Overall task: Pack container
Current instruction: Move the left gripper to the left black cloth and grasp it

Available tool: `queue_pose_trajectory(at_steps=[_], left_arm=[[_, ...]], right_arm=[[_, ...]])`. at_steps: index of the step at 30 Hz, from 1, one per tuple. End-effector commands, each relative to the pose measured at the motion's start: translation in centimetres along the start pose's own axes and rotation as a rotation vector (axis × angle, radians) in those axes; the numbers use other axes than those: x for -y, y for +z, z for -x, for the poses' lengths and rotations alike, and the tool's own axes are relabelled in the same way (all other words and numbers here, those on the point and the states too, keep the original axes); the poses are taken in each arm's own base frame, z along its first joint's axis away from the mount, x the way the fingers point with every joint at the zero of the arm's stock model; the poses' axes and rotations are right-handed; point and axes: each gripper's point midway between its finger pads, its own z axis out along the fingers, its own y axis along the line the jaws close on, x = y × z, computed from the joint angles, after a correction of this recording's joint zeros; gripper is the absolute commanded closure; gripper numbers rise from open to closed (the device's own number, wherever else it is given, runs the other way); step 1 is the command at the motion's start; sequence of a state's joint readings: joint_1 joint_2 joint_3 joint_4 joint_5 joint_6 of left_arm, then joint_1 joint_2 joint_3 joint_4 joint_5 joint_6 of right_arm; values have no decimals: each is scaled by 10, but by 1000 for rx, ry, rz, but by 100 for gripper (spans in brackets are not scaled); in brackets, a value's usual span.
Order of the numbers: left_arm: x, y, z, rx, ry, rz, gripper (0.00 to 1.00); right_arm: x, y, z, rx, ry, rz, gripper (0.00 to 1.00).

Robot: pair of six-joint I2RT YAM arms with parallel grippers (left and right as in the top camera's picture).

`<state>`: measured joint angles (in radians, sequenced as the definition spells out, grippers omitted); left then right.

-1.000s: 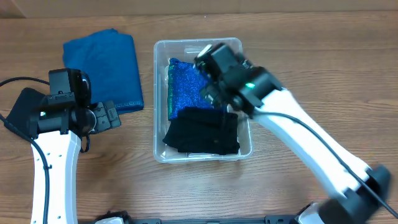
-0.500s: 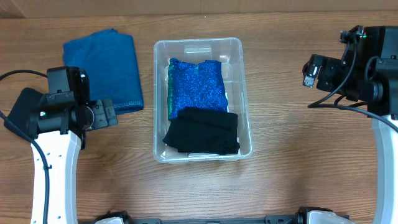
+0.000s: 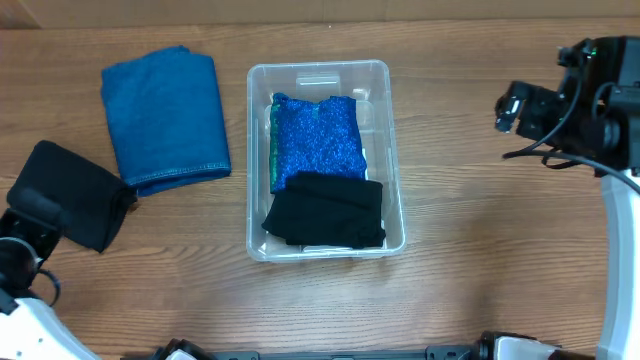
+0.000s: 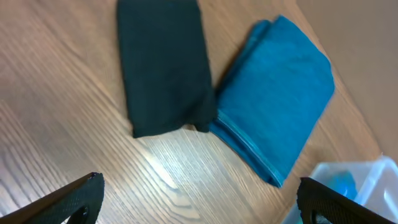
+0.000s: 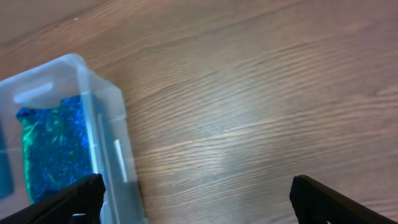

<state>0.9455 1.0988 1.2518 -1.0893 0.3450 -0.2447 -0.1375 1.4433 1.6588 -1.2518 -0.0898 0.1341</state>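
The clear container (image 3: 318,68) stands mid-table. It holds a sparkly blue cloth (image 3: 315,140) at the back and a black cloth (image 3: 325,212) at the front. A folded teal cloth (image 3: 165,115) and another black cloth (image 3: 70,195) lie on the table to its left. My left gripper (image 4: 199,202) is open and empty, high over bare wood, with the black cloth (image 4: 165,62) and teal cloth (image 4: 277,93) ahead of it. My right gripper (image 3: 512,108) is open and empty at the far right, well apart from the container (image 5: 99,124).
The left arm's base link (image 3: 15,270) sits at the table's lower left corner. A corner of the container (image 4: 367,180) shows at the right edge of the left wrist view. Bare wood lies between the container and the right gripper.
My right arm has pulled out of the container and swung to the far right. My left arm has drawn back to the lower left, uncovering the black cloth on the table.
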Motion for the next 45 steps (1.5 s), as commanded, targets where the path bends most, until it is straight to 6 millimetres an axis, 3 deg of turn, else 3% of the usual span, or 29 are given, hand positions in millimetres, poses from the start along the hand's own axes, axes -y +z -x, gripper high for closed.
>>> queue_pose_trajectory(at_steps=[1, 5, 7, 11, 15, 23, 26, 31, 37, 42, 45], left_arm=[[-27, 46, -2, -105, -57, 6, 0], [-52, 104, -10, -249, -64, 29, 0], [-70, 141, -23, -350, -73, 41, 0], [-89, 192, -45, -470, -111, 21, 0], [-97, 216, -44, -456, -90, 9, 0], [-93, 231, -23, -363, -40, -18, 0], [-83, 237, -31, -391, -47, -69, 0], [-85, 245, -48, -458, -82, -84, 0], [-61, 231, -49, -481, -113, -197, 0], [-35, 197, -14, -347, -30, -256, 0], [-37, 193, -11, -333, -19, -231, 0]], right_arm=[[11, 17, -4, -58, 54, -12, 0], [13, 26, -6, -85, 57, -18, 0], [13, 26, -6, -84, 54, -19, 0], [13, 26, -6, -85, 54, -19, 0], [13, 26, -6, -84, 54, -19, 0], [13, 26, -6, -84, 53, -19, 0], [13, 26, -6, -84, 53, -19, 0], [13, 26, -7, -90, 36, -19, 0], [13, 25, -8, -93, 36, -19, 0], [14, 25, -9, -99, 37, -20, 0], [14, 25, -9, -98, 37, -20, 0]])
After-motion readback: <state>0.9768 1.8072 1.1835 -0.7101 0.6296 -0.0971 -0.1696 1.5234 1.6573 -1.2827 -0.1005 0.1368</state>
